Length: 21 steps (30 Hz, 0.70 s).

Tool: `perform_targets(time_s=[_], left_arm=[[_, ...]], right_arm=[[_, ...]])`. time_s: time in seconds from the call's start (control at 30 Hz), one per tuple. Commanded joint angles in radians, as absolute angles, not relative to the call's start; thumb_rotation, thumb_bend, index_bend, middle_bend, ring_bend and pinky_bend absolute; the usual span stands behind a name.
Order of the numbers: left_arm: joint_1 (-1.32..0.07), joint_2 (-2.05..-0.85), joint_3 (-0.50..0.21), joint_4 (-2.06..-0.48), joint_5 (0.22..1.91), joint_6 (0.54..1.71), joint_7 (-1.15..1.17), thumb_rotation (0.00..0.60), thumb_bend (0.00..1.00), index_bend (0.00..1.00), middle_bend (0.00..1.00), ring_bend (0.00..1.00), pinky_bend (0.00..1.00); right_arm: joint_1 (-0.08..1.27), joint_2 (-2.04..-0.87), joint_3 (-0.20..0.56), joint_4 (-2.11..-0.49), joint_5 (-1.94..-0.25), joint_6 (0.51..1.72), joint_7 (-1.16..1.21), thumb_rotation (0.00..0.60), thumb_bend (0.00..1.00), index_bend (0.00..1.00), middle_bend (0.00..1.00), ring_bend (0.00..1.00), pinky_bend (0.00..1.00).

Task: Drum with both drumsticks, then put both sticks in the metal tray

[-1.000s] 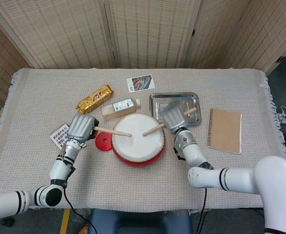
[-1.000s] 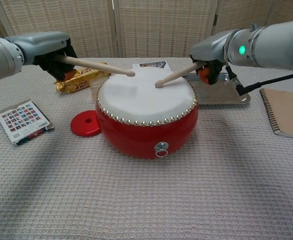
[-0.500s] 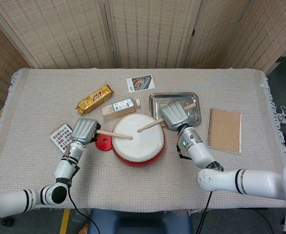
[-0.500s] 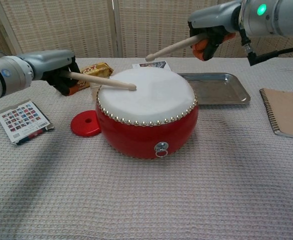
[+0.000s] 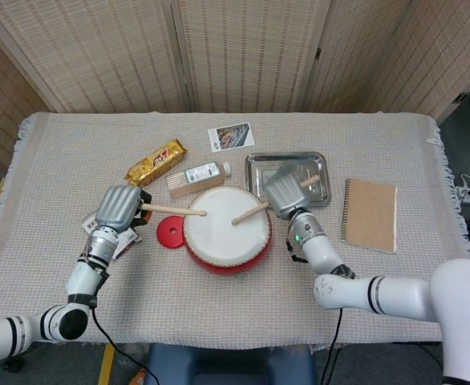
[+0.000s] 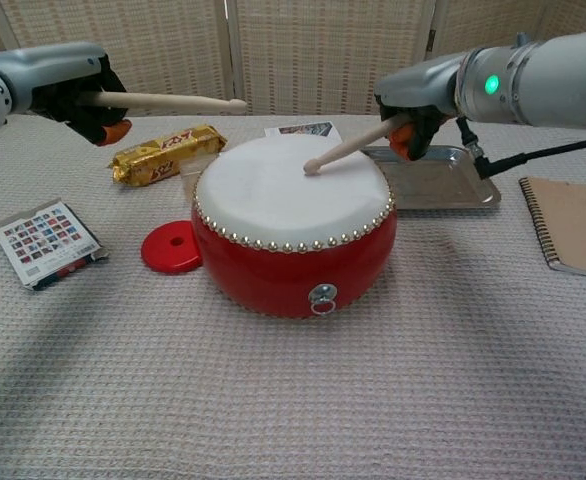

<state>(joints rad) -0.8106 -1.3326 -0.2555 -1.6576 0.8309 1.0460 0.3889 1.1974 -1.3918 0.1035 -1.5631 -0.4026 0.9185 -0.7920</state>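
Note:
A red drum (image 5: pixel 227 237) (image 6: pixel 293 235) with a white skin stands at the table's middle. My left hand (image 5: pixel 120 208) (image 6: pixel 85 90) grips a wooden drumstick (image 5: pixel 173 210) (image 6: pixel 163 100), raised level above the drum's left side with its tip clear of the skin. My right hand (image 5: pixel 285 193) (image 6: pixel 418 115) grips the other drumstick (image 5: pixel 251 213) (image 6: pixel 345 148), which slants down so its tip touches the drum skin. The metal tray (image 5: pixel 315 164) (image 6: pixel 443 180) lies behind the right hand, partly hidden by it in the head view.
A red disc (image 5: pixel 169 232) (image 6: pixel 172 248) lies left of the drum, a printed card (image 6: pixel 48 241) further left. A gold snack bar (image 5: pixel 155 162) (image 6: pixel 165 152), a clear bottle (image 5: pixel 203 172) and a photo card (image 5: pixel 230 136) lie behind. A brown notebook (image 5: pixel 370 214) (image 6: pixel 573 222) is at right.
My left hand has lifted its stick off the drum skin and drawn back to the left. My right hand has swung its stick down from raised until its tip meets the skin.

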Motion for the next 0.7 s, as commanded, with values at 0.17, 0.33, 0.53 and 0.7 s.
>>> perform_targets(time_s=[0.17, 0.33, 0.53, 0.7], left_arm=[[-0.767, -1.293, -0.241, -1.671, 0.887, 1.055, 0.322, 0.6, 0.75, 0.94, 1.0, 1.0, 1.0], [-0.741, -1.279, -0.227, -1.676, 0.916, 1.065, 0.296, 0.6, 0.75, 0.94, 1.0, 1.0, 1.0], [-0.726, -1.275, -0.212, -1.678, 0.926, 1.062, 0.29, 0.6, 0.75, 0.94, 1.0, 1.0, 1.0], [-0.713, -1.263, -0.209, -1.685, 0.929, 1.068, 0.287, 0.6, 0.75, 0.94, 1.0, 1.0, 1.0]], right_arm=[[1.076, -1.237, 0.182, -1.58, -0.482, 0.799, -0.502, 0.6, 0.81, 1.0, 1.0, 0.92, 0.94], [1.043, -1.293, 0.165, -1.412, -0.479, 0.671, -0.395, 0.6, 0.81, 1.0, 1.0, 0.89, 0.94], [1.047, -1.423, 0.157, -1.162, -0.521, 0.539, -0.314, 0.6, 0.65, 1.0, 1.0, 0.83, 0.89], [1.08, -1.527, 0.156, -0.985, -0.565, 0.476, -0.293, 0.6, 0.51, 1.0, 0.98, 0.74, 0.84]])
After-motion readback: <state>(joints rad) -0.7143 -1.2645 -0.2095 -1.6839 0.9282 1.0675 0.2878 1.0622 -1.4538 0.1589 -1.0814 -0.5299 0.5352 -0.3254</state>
